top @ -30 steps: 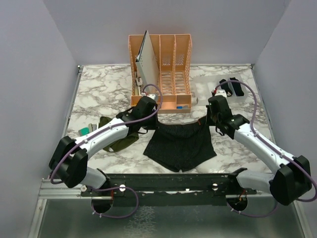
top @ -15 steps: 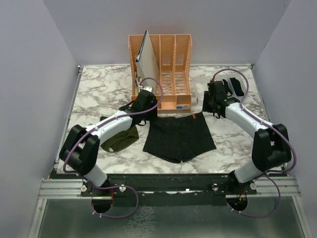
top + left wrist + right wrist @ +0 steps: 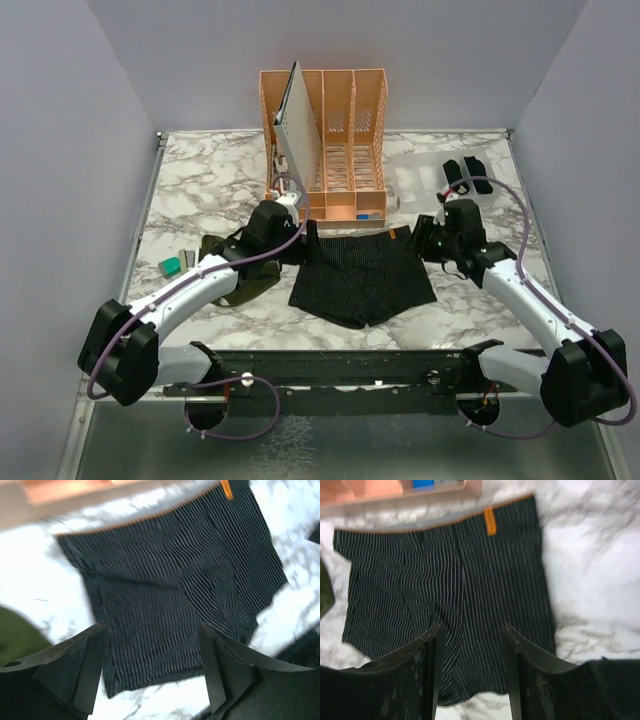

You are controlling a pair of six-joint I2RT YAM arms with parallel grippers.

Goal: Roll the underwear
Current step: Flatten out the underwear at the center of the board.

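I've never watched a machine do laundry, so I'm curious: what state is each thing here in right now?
striped black underwear: spread flat on the table, unrolled.
olive-green underwear: crumpled, unrolled.
black bundles: rolled, lying at the far right.
left gripper: open, empty, above the striped pair.
right gripper: open, empty, above the striped pair.

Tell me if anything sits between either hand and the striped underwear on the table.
Nothing visible does. The left hand and right hand hang open above the striped underwear, which lies flat and uncovered.
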